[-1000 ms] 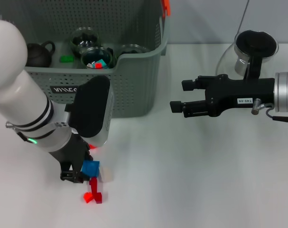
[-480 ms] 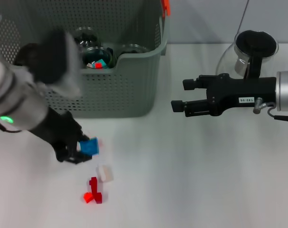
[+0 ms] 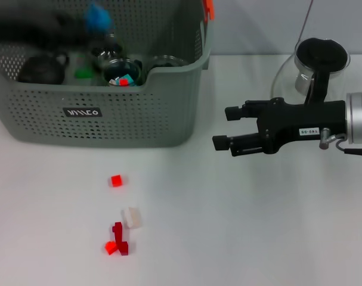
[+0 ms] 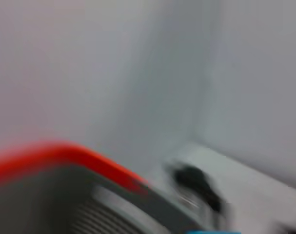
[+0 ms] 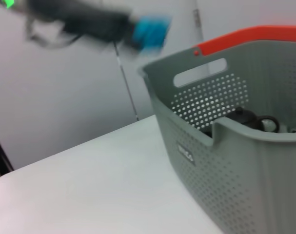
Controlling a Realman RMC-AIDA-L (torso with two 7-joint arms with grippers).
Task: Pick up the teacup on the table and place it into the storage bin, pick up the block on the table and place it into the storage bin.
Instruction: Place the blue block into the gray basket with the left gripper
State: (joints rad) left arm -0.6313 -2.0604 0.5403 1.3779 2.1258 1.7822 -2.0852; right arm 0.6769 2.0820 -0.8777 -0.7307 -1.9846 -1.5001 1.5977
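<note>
Blue block point(image 3: 98, 16) clamped in left claw point(image 3: 88, 24), blurred, held above grey storage bin point(image 3: 169, 113) rear-left. Right claw point(image 3: 219, 127) fingers apart, hovering over desk point(image 3: 240, 226) right of bin. Small red cube point(image 3: 115, 180), white block point(image 3: 132, 217) on desk.

Surface point(image 3: 240, 226): plain white, evenly lit, with soft shadows.
Wall point(image 3: 258, 24): pale grey, meeting the surface's far edge.

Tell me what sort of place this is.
Likely a robot test bench in a lab: a plain white table, a grey storage bin already holding tea ware, loose small blocks laid out beside it, and a glass pot at the back.
</note>
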